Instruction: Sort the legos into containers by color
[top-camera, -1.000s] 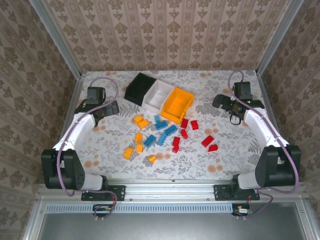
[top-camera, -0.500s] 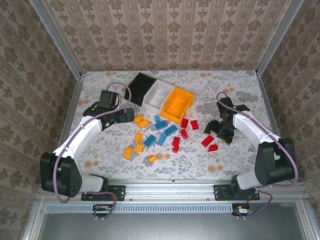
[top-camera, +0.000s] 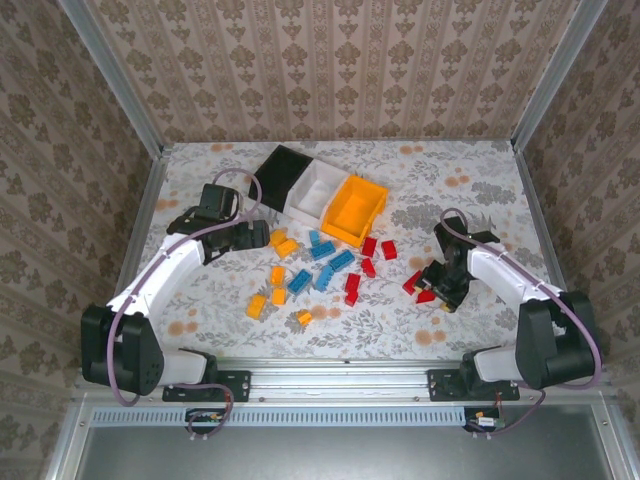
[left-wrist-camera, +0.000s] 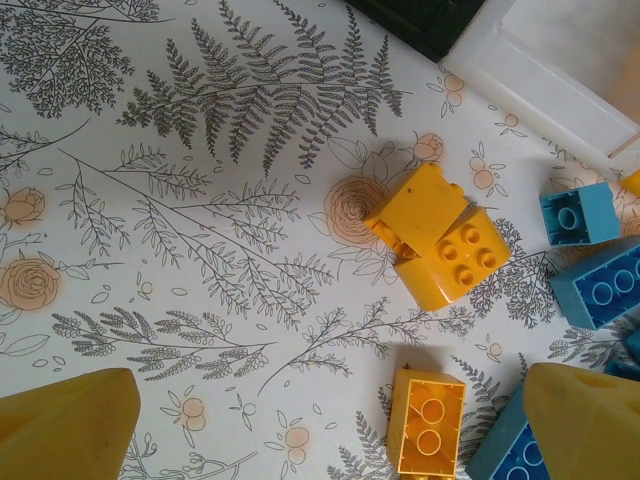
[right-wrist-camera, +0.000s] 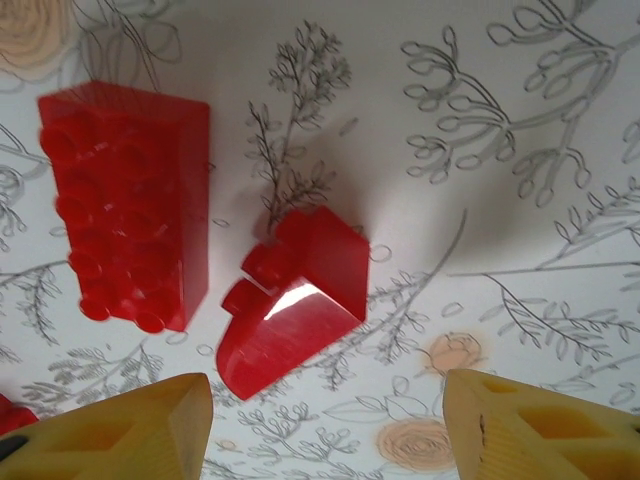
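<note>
Red bricks (top-camera: 388, 249) lie at the right end of the scatter. The right gripper (right-wrist-camera: 330, 440) is low over two of them, a long studded brick (right-wrist-camera: 125, 250) and a small sloped brick (right-wrist-camera: 300, 300) just beside it. Its yellow fingers (right-wrist-camera: 530, 430) stand partway open on either side of the sloped piece, touching neither brick and holding nothing. That straddle looks like the set-up for a pinch on the sloped piece, the easier of the two to lift clear of its neighbour.

The left gripper (top-camera: 243, 236) hovers at the left side of the scatter with its jaws spread wide and empty. Below it are a pair of orange-yellow bricks (left-wrist-camera: 435, 240) touching each other, a single orange-yellow brick (left-wrist-camera: 427, 420) nearer, and blue bricks (left-wrist-camera: 600, 285) to the right. The wide spread probably suits a descent over the touching pair, which is broader than one brick.

The legos sit loosely grouped on the flowered table (top-camera: 480, 180), orange-yellow left, blue middle, red right, all on the near side of the containers. The black bin (top-camera: 280, 172), white bin (top-camera: 318, 188) and orange-yellow bin (top-camera: 358, 208) are joined in a slanted row at the far centre, mouths up, seemingly placed so either arm can reach them. None visibly holds a brick, though an orange-yellow piece would be hard to spot in the matching bin, so the sorting appears barely begun.
</note>
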